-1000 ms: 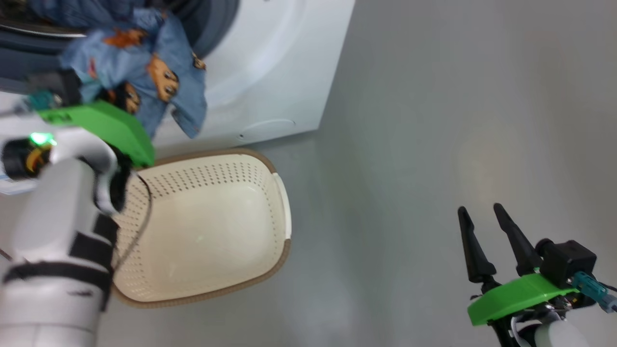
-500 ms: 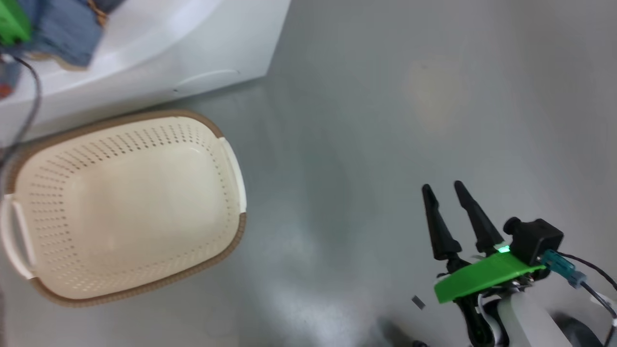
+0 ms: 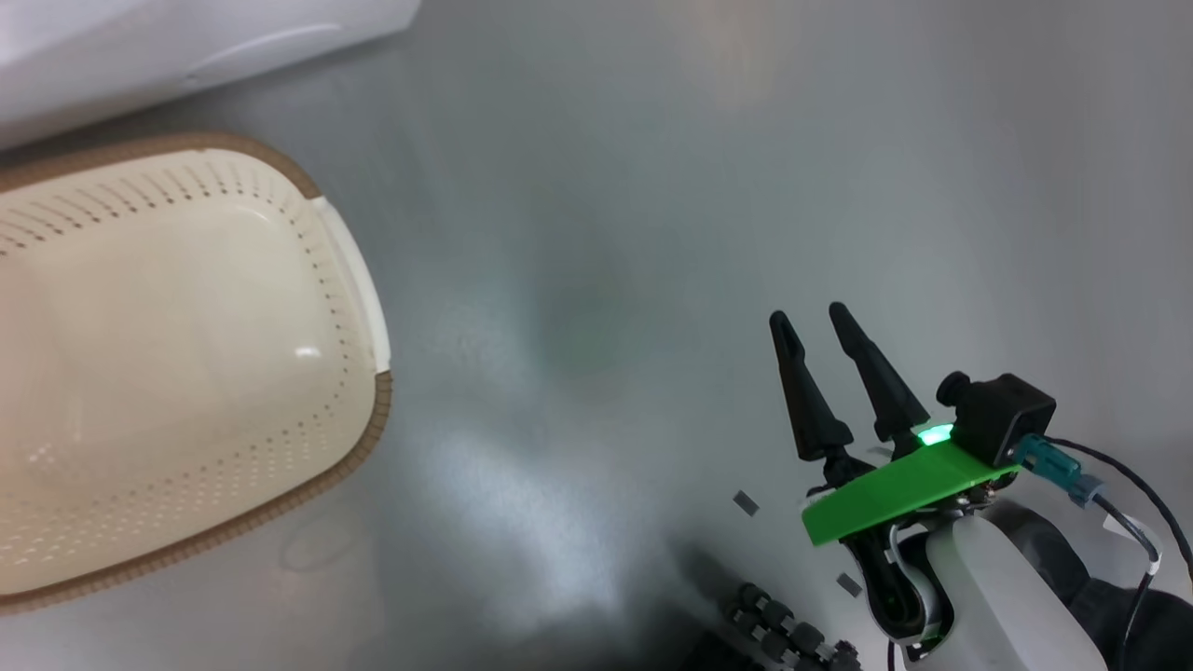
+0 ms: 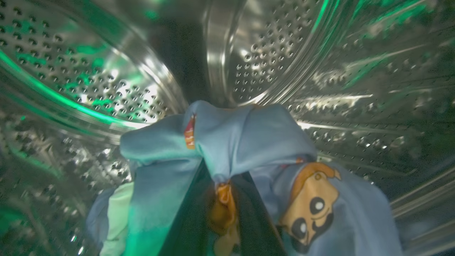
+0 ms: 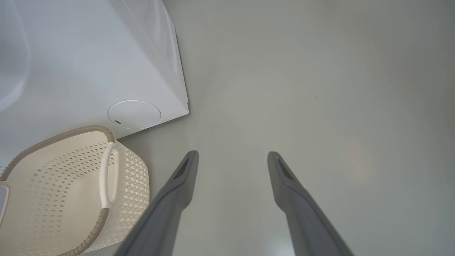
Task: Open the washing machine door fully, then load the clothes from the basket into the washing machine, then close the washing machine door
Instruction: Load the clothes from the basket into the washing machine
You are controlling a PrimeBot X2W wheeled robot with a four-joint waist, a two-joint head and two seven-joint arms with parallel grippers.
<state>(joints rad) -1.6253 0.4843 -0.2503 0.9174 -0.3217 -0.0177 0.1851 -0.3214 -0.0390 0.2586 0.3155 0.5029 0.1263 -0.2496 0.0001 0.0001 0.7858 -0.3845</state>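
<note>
left gripper (image 4: pixel 222 186) clamped on clothes (image 4: pixel 249 142), 6 o'clock in wrist view | steel drum (image 4: pixel 270 46) beyond, 12 o'clock | right gripper (image 3: pixel 807 314) spread wide, 4 o'clock in head view | basket (image 3: pixel 376 410) 9 o'clock | washing machine (image 3: pixel 186 47) 11 o'clock

right gripper (image 3: pixel 808 317): jaws wide apart, nothing between them, fingers pointing up and slightly left in head view; pale forearm (image 3: pixel 1002 596) comes in from the lower right corner, green wrist plate (image 3: pixel 895 489) tilted, status light (image 3: pixel 932 434) lit green
left gripper (image 4: pixel 222 185): fingers nearly together, pinching the clothes (image 4: pixel 249 135)
</note>
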